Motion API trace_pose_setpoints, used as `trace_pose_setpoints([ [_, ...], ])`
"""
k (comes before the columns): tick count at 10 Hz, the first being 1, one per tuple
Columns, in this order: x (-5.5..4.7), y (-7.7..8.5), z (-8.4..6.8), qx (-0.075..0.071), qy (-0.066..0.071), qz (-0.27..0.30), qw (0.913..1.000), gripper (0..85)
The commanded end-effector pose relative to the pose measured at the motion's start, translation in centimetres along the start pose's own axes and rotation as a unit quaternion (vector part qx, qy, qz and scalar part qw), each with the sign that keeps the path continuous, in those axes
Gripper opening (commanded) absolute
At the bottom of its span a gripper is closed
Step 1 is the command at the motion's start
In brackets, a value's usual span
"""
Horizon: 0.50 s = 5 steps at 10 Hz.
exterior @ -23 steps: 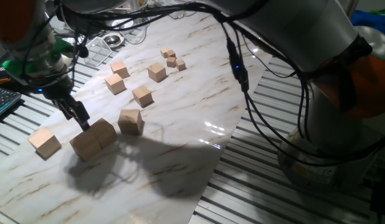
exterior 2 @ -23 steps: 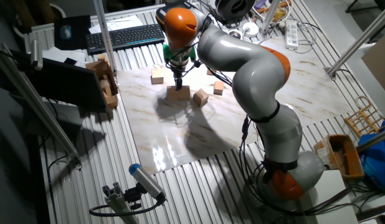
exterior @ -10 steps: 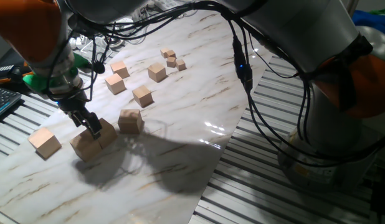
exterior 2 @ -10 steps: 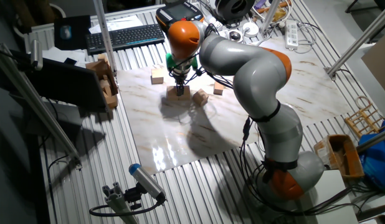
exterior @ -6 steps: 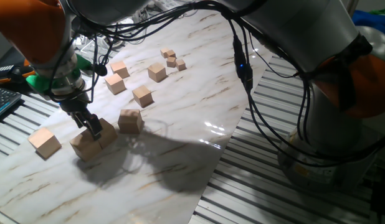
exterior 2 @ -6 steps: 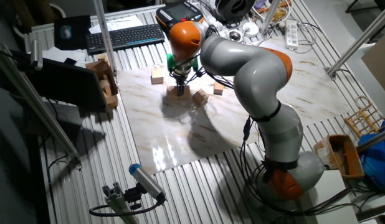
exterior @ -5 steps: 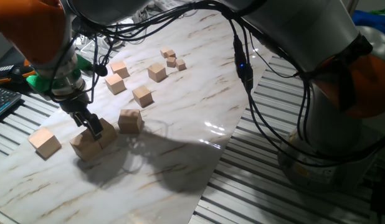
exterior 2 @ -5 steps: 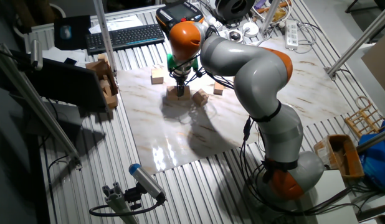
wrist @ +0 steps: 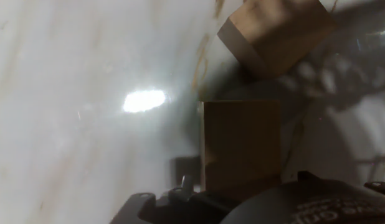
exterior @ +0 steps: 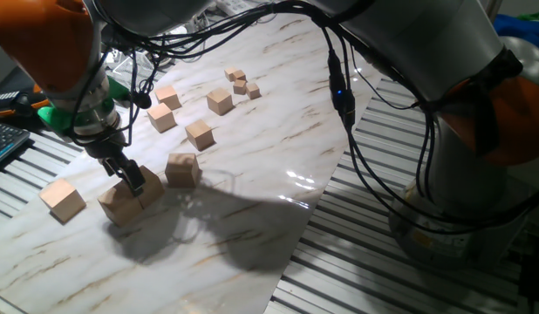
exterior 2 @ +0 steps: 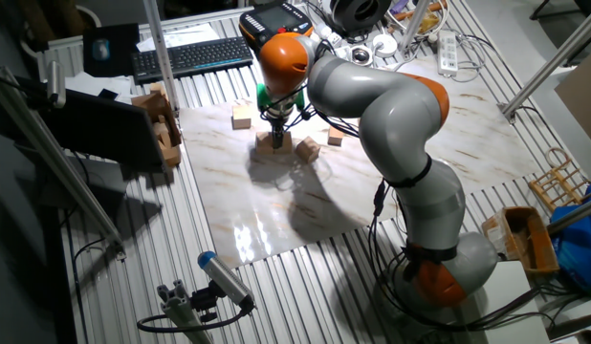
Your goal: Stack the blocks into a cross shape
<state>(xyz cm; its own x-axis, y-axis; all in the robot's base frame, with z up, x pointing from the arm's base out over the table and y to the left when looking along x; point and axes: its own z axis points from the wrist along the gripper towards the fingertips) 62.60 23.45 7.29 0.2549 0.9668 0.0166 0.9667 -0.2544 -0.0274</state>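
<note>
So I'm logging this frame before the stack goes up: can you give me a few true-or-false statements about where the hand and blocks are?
1. The hand is down at the pair of touching blocks near the mat's front-left. True.
2. A block is already stacked on top of another. False: every block sits directly on the marble mat.
3. A lone large block sits apart, to the left of the pair. True.
4. The tiny cubes are right beside the hand. False: they are clustered at the far end of the mat.
</note>
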Motion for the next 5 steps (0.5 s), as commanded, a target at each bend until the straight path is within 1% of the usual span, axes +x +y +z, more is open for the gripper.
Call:
trace_pose_setpoints([
  [1,-0.05,0.04,0.22,-0.001,0.000,0.000,1.0000,85.0],
  [3,-0.16,0.08,0.59,-0.003,0.001,-0.001,1.0000,85.0],
  [5,-0.28,-0.04,0.84,-0.001,0.000,-0.001,1.0000,85.0],
])
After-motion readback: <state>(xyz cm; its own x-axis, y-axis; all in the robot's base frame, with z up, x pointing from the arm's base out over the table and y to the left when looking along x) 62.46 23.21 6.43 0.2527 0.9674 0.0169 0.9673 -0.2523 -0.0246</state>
